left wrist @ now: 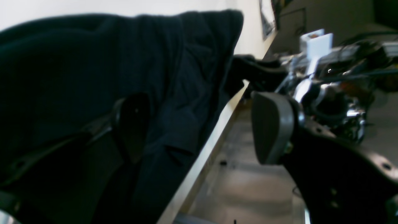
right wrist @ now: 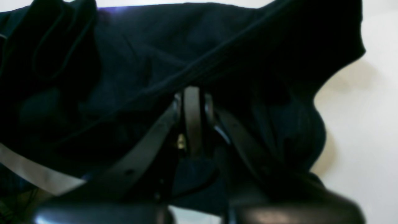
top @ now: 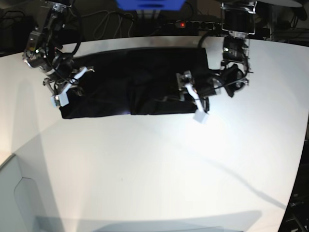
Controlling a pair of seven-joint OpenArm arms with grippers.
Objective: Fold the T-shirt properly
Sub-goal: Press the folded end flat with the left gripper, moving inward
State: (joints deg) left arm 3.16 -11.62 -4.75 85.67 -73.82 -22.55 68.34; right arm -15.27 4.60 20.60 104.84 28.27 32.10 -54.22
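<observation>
The black T-shirt (top: 135,84) lies partly folded, in layers, across the far half of the white table (top: 154,164), plain face up. My left gripper (top: 194,98) is at the shirt's right end. In the left wrist view it (left wrist: 202,127) is open wide, with one dark finger (left wrist: 132,124) over the cloth (left wrist: 77,77) and the grey pad (left wrist: 270,127) off the cloth. My right gripper (top: 67,89) is at the shirt's left end. In the right wrist view it (right wrist: 192,102) is shut and empty above the shirt (right wrist: 155,56), its tips just below a hem line.
Cables and a power strip (top: 193,23) lie behind the table's far edge. A blue object (top: 149,4) stands at the back centre. The table's right edge (top: 304,145) curves away near the left arm's base.
</observation>
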